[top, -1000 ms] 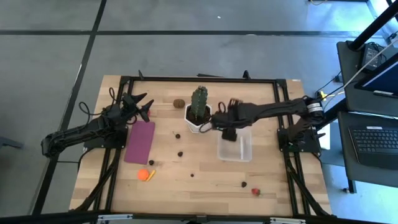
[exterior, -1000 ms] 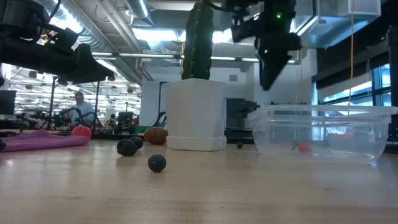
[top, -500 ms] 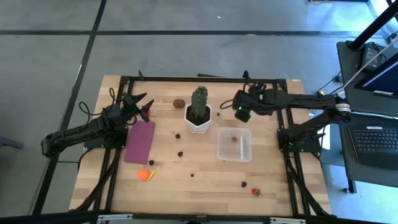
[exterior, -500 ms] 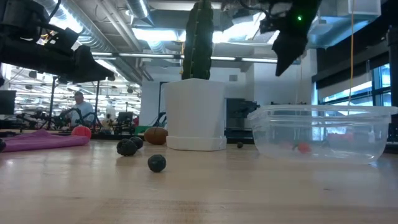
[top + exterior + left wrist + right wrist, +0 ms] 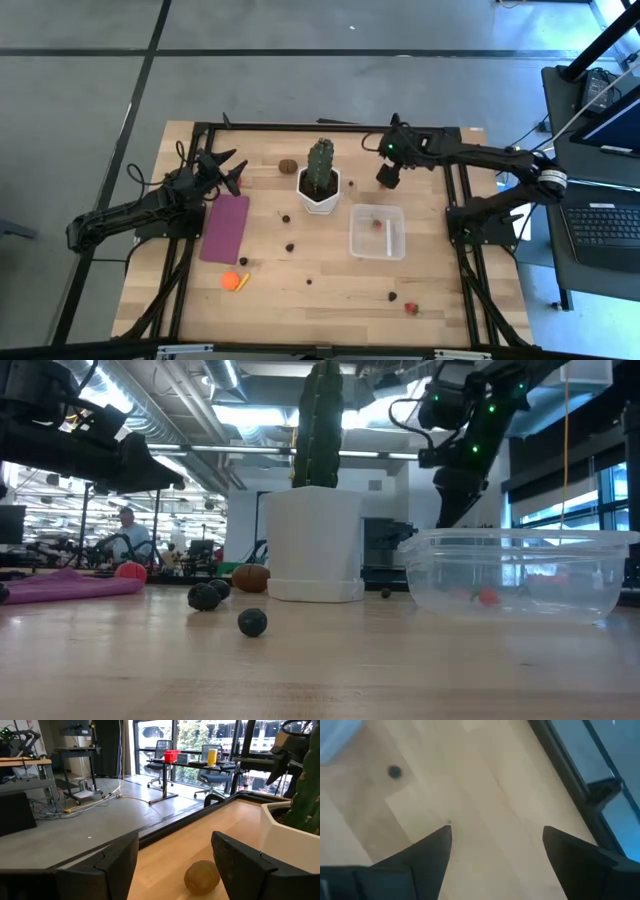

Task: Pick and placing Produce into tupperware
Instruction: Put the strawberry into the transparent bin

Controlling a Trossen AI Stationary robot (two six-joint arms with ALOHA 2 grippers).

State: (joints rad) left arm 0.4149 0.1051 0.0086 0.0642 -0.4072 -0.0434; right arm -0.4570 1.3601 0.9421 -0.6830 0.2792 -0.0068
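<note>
Wooden table (image 5: 330, 290); red produce (image 5: 377, 224) inside tupperware (image 5: 396, 247)

Two dark, near-black arms are seen, each built of slim tube-like links joined by thicker rounded joints. The left arm (image 5: 130, 213) is finished in matt black, and thin black cables are looped around its wrist. The left gripper (image 5: 226, 170) is formed of two black, pointed fingers, which appear in the left wrist view as broad, angular, flat-faced plates (image 5: 110, 865). The right arm (image 5: 480, 160) carries a pale silver-grey ring at one joint (image 5: 546, 180) and small green lights near the wrist (image 5: 478, 412). The right gripper (image 5: 386, 178) is shaped from two black wedge-like fingers (image 5: 427, 852) with smooth, tapering faces
</note>
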